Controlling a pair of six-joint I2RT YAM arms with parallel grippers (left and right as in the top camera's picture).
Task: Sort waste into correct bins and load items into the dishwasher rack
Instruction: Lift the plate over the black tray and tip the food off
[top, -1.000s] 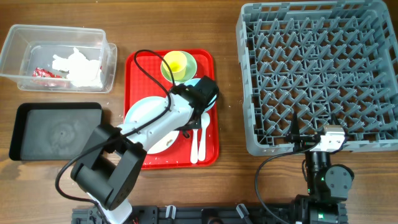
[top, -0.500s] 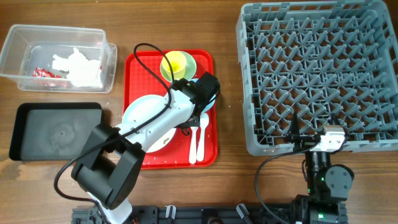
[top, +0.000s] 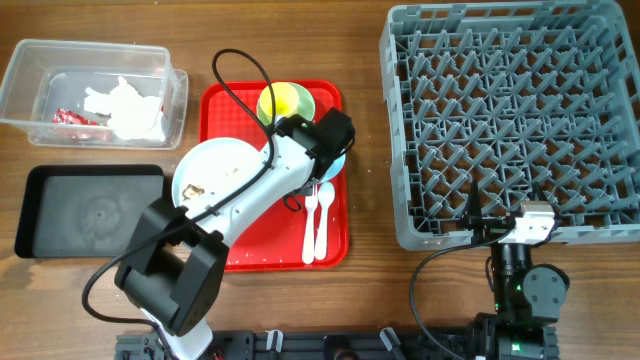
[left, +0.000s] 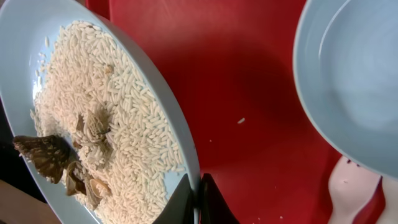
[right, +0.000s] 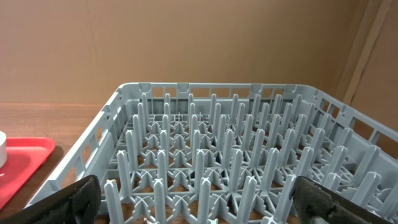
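My left gripper (left: 198, 200) is shut on the rim of the light-blue plate (top: 212, 168), which hangs tilted over the left edge of the red tray (top: 270, 248). Rice (left: 118, 118) and brown scraps (left: 46, 157) lie on the plate. The light-blue bowl (left: 348, 81) sits just right of the gripper. Behind it a yellow cup (top: 283, 100) stands in the pale-green bowl (top: 306, 100). A white fork (top: 309, 228) and spoon (top: 323, 222) lie on the tray. My right gripper (right: 199, 199) stands open and holds nothing at the front edge of the grey dishwasher rack (top: 510, 120).
A clear tub (top: 30, 95) at the back left holds white napkins (top: 125, 108) and a red wrapper (top: 72, 117). A shallow black tray (top: 90, 212) lies in front of it, left of the red tray. A black cable loops above the left arm.
The left gripper has carried the plate up and to the left, so it now overhangs the red tray's left edge. The fork and spoon show fully. The right arm is still.
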